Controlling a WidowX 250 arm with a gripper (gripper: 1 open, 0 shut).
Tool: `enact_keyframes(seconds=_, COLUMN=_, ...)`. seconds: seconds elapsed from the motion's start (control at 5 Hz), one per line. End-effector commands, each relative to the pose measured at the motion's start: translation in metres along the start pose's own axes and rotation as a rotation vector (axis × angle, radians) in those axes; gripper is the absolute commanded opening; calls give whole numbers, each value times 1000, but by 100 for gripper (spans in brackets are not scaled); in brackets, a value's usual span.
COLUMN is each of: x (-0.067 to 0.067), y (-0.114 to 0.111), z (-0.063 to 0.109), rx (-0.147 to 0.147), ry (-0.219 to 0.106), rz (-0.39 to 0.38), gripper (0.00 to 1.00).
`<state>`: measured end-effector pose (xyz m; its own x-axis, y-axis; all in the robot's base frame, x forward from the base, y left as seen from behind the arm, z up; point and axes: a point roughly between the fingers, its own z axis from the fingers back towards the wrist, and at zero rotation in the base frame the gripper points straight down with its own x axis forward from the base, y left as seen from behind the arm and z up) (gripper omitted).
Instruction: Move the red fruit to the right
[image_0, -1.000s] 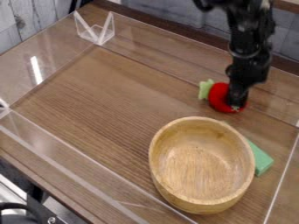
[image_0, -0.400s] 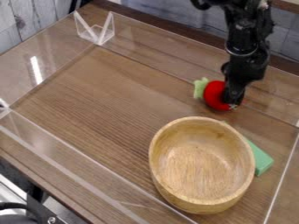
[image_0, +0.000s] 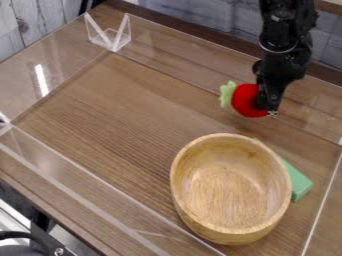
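The red fruit (image_0: 245, 100) is a small glossy strawberry-like toy with a green leafy top on its left side. It hangs just above the wooden table, right of centre at the back. My black gripper (image_0: 265, 104) comes down from the top of the view and is shut on the red fruit's right side. The arm hides part of the fruit.
A large wooden bowl (image_0: 234, 188) sits in front of the fruit. A flat green piece (image_0: 299, 182) lies against the bowl's right side. Clear acrylic walls (image_0: 80, 190) border the table, with a clear stand (image_0: 110, 33) at the back left.
The gripper has lifted the red fruit off the table and carried it slightly up and back, rolling a little. The bowl and green piece have not moved.
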<state>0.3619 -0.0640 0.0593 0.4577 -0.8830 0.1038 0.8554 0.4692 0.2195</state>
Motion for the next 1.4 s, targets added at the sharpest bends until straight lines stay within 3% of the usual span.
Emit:
enact_keyframes(seconds=0.0, x=0, y=22, z=18, rx=65, ry=-41, rz=94, gripper=0)
enact_keyframes(seconds=0.4, x=3, y=20, z=-5, rx=36, ry=-68, rz=84, gripper=0)
enact_keyframes(seconds=0.6, x=3, y=21, z=0, rx=40, ry=-82, rz=83, gripper=0)
enact_keyframes(seconds=1.0, x=-15, y=25, z=15, rx=77, ry=-60, rz=269, gripper=0)
enact_keyframes(seconds=1.2, x=-20, y=34, z=30, rx=85, ry=-69, rz=293, gripper=0)
